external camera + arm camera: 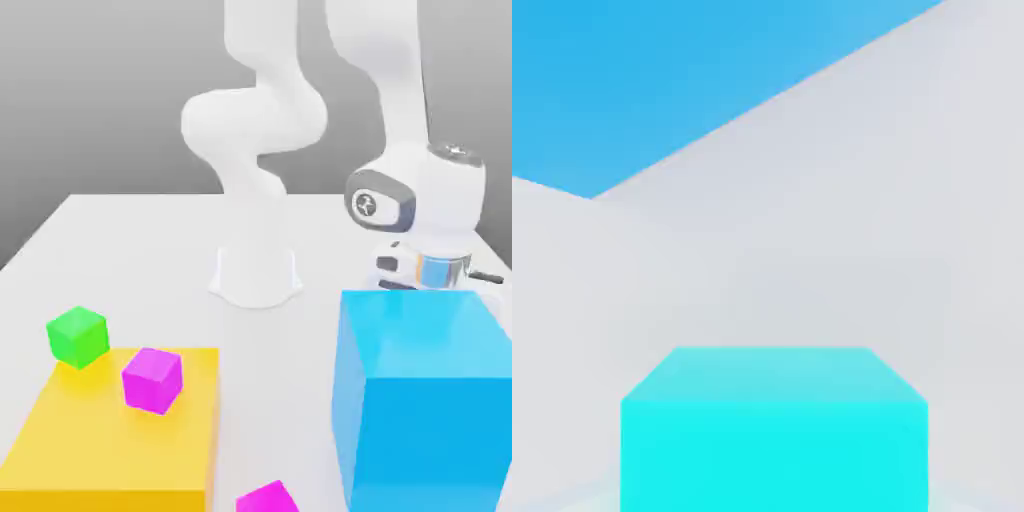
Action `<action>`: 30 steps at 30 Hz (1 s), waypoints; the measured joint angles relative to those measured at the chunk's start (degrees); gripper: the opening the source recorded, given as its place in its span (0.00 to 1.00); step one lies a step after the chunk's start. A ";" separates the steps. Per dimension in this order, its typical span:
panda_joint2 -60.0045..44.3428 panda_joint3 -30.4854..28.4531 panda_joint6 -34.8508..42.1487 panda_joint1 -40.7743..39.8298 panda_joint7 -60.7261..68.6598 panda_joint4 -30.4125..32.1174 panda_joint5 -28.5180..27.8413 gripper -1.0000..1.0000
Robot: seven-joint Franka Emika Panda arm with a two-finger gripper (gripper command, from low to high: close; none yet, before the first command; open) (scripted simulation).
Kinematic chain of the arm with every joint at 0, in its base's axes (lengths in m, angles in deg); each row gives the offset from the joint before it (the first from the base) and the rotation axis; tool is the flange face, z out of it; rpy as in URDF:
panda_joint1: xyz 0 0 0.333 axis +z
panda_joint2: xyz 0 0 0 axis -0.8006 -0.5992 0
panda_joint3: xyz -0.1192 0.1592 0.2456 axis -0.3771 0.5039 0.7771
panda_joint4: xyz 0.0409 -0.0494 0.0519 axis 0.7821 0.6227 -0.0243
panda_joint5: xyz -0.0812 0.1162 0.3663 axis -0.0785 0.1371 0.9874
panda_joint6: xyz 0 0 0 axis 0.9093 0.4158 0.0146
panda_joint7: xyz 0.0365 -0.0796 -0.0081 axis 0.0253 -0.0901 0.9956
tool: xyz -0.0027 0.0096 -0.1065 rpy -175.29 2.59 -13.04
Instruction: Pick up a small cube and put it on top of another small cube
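The small turquoise cube (774, 430) rests on the white table, close under the hand camera. In the exterior view my gripper (430, 268) hangs low just behind the huge sky-blue block (425, 400), which covers its lower end. That block's face also appears in the hand view (662, 80), beyond the turquoise cube. One magenta cube (152, 380) sits on a flat yellow slab (60, 440) at the exterior view's left. A second magenta cube (268, 498) lies at the front edge of that view.
A small green cube (78, 336) stands at the yellow slab's far corner. The arm's white base (255, 275) rises at the middle of the table (130, 240). The sky-blue block walls off the exterior view's right front.
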 joint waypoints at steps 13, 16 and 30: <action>-2.67 3.47 20.04 5.67 25.35 -5.85 -18.99 0.00; -3.65 3.58 21.91 5.81 32.97 -11.19 -22.89 0.00; -7.31 -3.78 22.46 -6.39 60.99 -37.75 -24.13 0.00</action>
